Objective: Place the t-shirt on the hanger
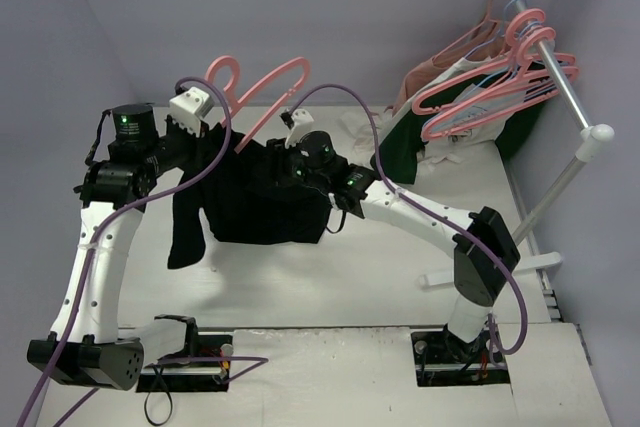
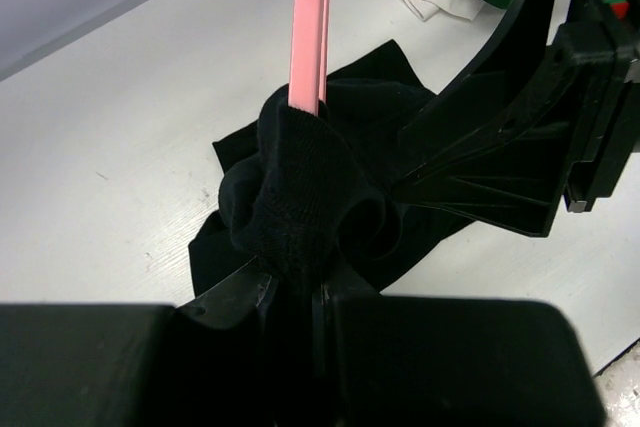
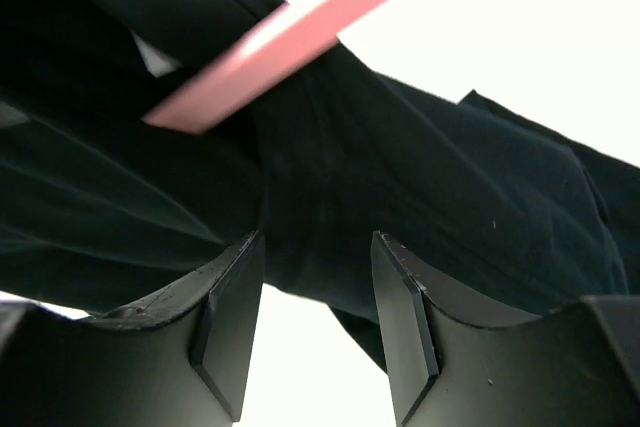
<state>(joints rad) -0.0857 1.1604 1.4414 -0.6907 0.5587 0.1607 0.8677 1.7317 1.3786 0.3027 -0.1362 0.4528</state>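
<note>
The t-shirt hangs in the air over the far-left part of the surface, draped from the hanger, whose hook rises above it. The left gripper is pressed together on a wad of the black fabric bunched over one hanger end. The right gripper is spread, with cloth just beyond its fingers and nothing pinched.

The shirt looks light, limp and prone to bunching or sliding off the smooth plastic, so the seam at the collar or shoulder seems the best place to take hold. The hanger is stiff but thin.

Most of the hanger frame is clear above the fabric, but whether its other end sits inside the shirt cannot be told. The right wrist view is close and blurred.
</note>
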